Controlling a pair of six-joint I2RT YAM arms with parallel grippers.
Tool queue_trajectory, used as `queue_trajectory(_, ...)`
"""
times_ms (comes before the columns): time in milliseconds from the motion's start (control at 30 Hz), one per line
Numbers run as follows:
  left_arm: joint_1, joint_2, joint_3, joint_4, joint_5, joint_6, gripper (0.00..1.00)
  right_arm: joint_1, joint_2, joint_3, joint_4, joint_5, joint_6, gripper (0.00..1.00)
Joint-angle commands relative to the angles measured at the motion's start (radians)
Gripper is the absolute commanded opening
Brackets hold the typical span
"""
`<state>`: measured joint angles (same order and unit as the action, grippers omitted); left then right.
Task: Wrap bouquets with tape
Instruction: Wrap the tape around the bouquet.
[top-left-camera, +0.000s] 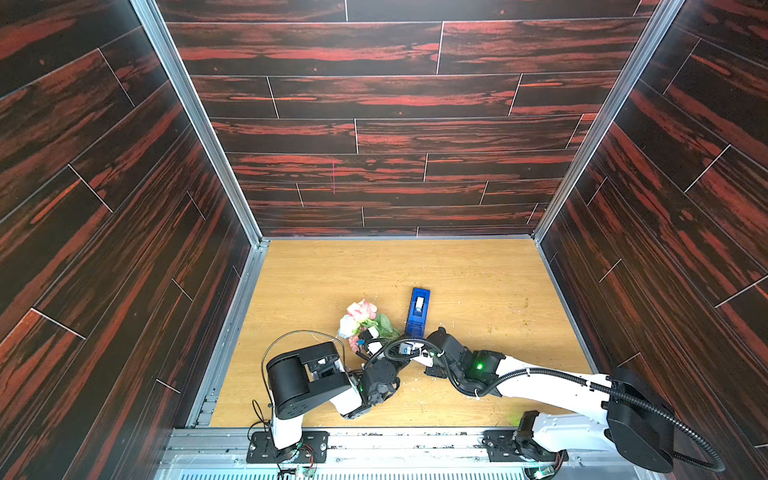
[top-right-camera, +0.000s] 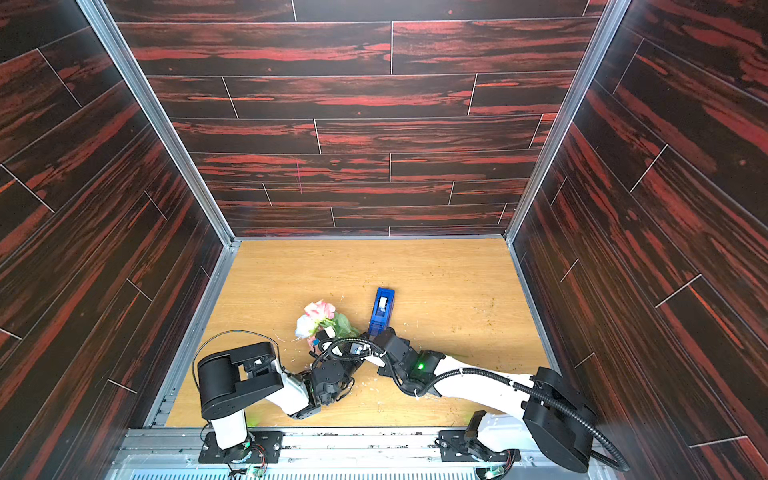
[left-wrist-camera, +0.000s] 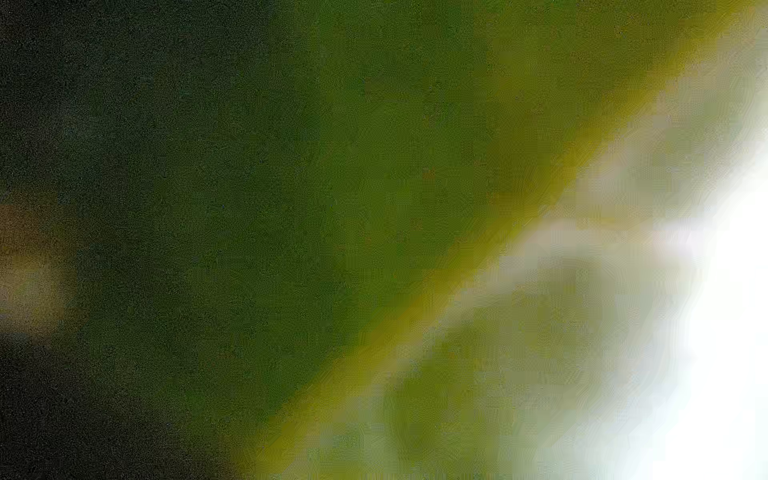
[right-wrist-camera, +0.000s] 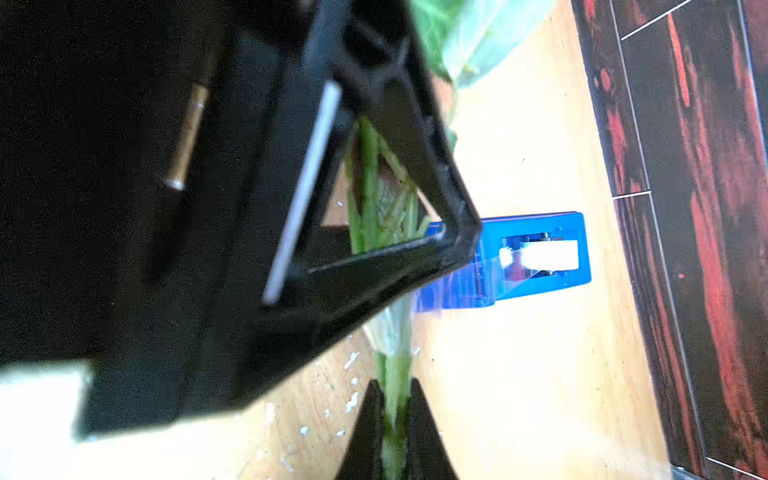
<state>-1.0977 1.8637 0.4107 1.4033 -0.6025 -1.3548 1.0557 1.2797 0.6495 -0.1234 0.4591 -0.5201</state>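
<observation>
The bouquets, one bunch of pink and white roses with green leaves, lie left of centre on the table, stems pointing toward the arms. The tape, a whitish roll in a blue dispenser, stands just right of the flowers. My right gripper is shut on the green stems. My left gripper sits at the stems close to the leaves; one of its black triangular fingers shows with stems behind it. The left wrist view is a blur of green leaf.
The wooden table is boxed in by dark red-streaked panel walls on three sides, with a metal rail along the front. Small white scraps litter the wood near the arms. Both arms crowd the front middle.
</observation>
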Motion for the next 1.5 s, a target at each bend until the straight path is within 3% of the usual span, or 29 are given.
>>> queue_trajectory(0, 0.011, 0.011, 0.025, 0.008, 0.001, 0.01, 0.1, 0.033, -0.028, -0.013, -0.035, -0.054, -0.029, 0.0)
queue_trajectory(100, 0.01, 0.011, 0.028, 0.008, 0.011, 0.02, 0.03, 0.033, -0.044, -0.005, -0.067, -0.109, -0.027, 0.02)
queue_trajectory(167, 0.01, 0.011, 0.028, 0.008, 0.023, 0.033, 0.0, 0.018, -0.058, 0.012, -0.117, -0.178, -0.024, 0.26)
queue_trajectory(233, 0.012, 0.008, 0.026, 0.008, 0.036, 0.044, 0.0, -0.013, -0.073, 0.032, -0.157, -0.247, -0.015, 0.42)
queue_trajectory(467, 0.01, -0.009, 0.019, 0.008, 0.084, 0.091, 0.0, -0.242, -0.081, 0.134, -0.287, -0.629, -0.03, 0.55)
queue_trajectory(667, 0.01, -0.03, 0.011, 0.008, 0.102, 0.128, 0.0, -0.403, 0.075, 0.251, -0.417, -0.909, -0.096, 0.54)
queue_trajectory(900, 0.009, -0.05, 0.006, 0.008, 0.103, 0.158, 0.0, -0.509, 0.235, 0.325, -0.496, -1.126, -0.162, 0.48)
queue_trajectory(1300, 0.009, -0.051, 0.008, 0.008, 0.103, 0.155, 0.0, -0.52, 0.38, 0.342, -0.497, -1.177, -0.208, 0.44)
queue_trajectory(1367, 0.009, -0.052, 0.007, 0.008, 0.101, 0.155, 0.0, -0.521, 0.39, 0.341, -0.49, -1.165, -0.206, 0.39)
queue_trajectory(1467, 0.01, -0.05, 0.01, 0.008, 0.099, 0.153, 0.0, -0.519, 0.38, 0.328, -0.468, -1.143, -0.193, 0.19)
